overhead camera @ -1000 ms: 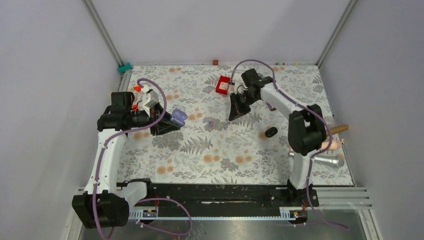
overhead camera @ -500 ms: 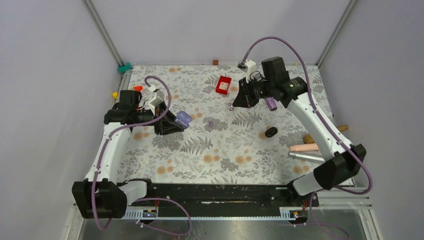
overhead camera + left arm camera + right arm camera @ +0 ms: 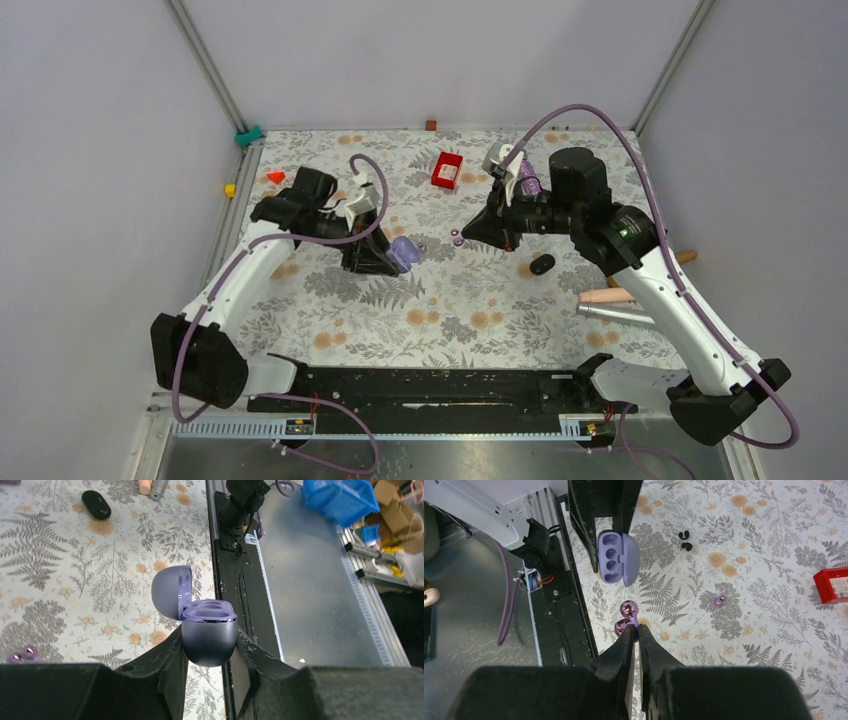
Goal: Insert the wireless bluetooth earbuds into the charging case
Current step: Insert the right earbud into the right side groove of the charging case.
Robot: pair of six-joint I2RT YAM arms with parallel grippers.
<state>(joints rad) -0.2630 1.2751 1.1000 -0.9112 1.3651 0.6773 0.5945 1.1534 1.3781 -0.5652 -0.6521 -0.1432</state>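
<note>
The left fingers [image 3: 176, 650] clamp the lower shell of the charging case [image 3: 207, 640], holding it lid-open above the floral worktop [image 3: 440, 310]. The shell's base is buried between the pads, and we cannot tell how far it hangs over the surface. The right fingers [image 3: 629, 645] are pinched shut on the held earbud [image 3: 626, 617]. Only two glossy purple lobes of it show past the tips, and from overhead we see a mere speck. Dark finger bodies block the lower part of both wrist views.

In the left wrist view, the black base rail [image 3: 227, 555] at the worktop's near edge runs directly behind the case. The right wrist view shows the same rail to the left of the right fingertips. Open patterned worktop spreads ahead of those tips and to their right. The loose earbud [image 3: 718, 600] lies there, ahead and to the right, apart from both pairs of fingers. Two small black bits [image 3: 684, 540] sit just beyond the case, too small for us to identify. A red box [image 3: 831, 585] is cut off at the far right of that view. A black oval [image 3: 542, 264] lies behind the right fingertips, beside the arm.

The case sits ahead of the right fingertips and slightly left, apart from them, its dark wells turned toward the earbud they grip.
</note>
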